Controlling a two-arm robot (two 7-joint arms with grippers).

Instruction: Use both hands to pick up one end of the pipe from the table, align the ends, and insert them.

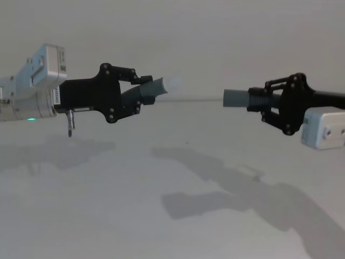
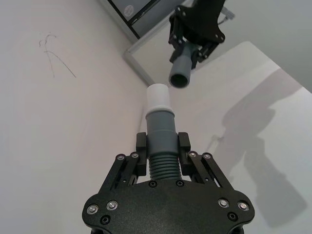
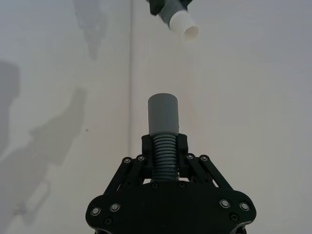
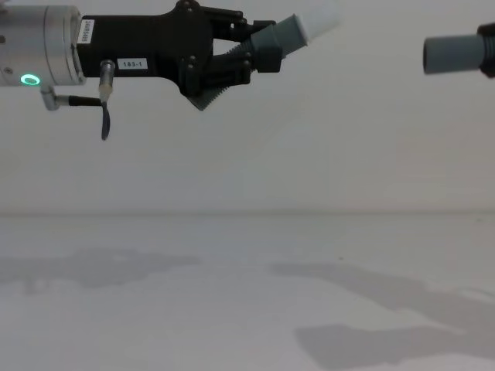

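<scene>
Above white table [image 1: 108, 216], both pipe pieces held aloft, ends facing, well apart. At 9 o'clock in head view, left gripper [image 1: 141, 94] clamped on white-tipped pipe piece [image 1: 160, 86], white tip [image 1: 173, 83] angled slightly upward. At 3 o'clock, right gripper [image 1: 265, 101] clamped on socket pipe piece [image 1: 237, 97], open socket end [image 2: 177, 80] turned toward tip.

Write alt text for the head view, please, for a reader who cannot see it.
Two black grippers face each other above a white table, apart. The left gripper holds a grey pipe piece with a white tip; the right gripper holds a grey socket piece.
</scene>
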